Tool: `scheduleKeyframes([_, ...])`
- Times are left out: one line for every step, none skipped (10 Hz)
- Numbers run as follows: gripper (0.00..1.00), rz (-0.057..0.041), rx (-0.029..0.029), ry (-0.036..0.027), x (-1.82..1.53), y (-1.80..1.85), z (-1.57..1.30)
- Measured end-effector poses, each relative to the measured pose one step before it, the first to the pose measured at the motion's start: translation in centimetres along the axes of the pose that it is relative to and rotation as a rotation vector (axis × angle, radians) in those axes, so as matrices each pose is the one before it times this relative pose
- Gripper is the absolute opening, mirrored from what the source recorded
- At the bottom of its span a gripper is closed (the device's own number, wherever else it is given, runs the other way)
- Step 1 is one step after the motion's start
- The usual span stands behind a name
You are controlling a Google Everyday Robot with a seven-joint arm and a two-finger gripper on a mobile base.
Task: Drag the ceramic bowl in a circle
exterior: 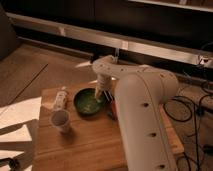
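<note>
The ceramic bowl (90, 103) is round, shallow and dark green with a lighter green inside. It sits on the wooden table (85, 142), near its far edge. My gripper (100, 94) hangs from the white arm (142, 110) and reaches down at the bowl's right rim. Its tips seem to be at or just inside that rim.
A small pale cup (61, 120) stands in front of the bowl to the left. A small white bottle (60, 98) lies left of the bowl. Some red and dark objects (112, 111) lie right of the bowl, partly behind the arm. Cables (192, 107) lie on the floor at right.
</note>
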Motion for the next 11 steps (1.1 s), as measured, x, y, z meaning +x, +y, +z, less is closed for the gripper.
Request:
scheduleKeyframes([0.65,-0.00468,0.00092,0.00436,-0.142,0.074,0.007])
scheduleKeyframes([0.65,-0.00182,0.00056,0.00613,-0.001,0.068,0.15])
scheduleKeyframes([0.63,0.00192,-0.00025,0.00714,0.077,0.02,0.242])
scheduleKeyframes([0.54,0.00739,-0.00505,0.00144,-0.051,-0.029,0.075])
scheduleKeyframes([0.42,0.01031,-0.00729,0.00242,-0.013,-0.045,0.095])
scheduleKeyframes([0.34,0.0049,-0.00372,0.00256,0.043,-0.013,0.114])
scheduleKeyframes([0.22,0.00389,-0.00402,0.00285,0.042,0.025,0.141])
scheduleKeyframes([0.13,-0.00002,-0.00199,0.00213,0.032,0.084,0.094])
scheduleKeyframes([0.03,0.00031,-0.00309,0.00248,0.048,0.076,0.12])
scheduleKeyframes([0.0,0.0003,-0.00132,0.00179,0.079,0.011,0.049])
scheduleKeyframes([0.0,0.00604,-0.00121,-0.0022,0.091,0.031,-0.109])
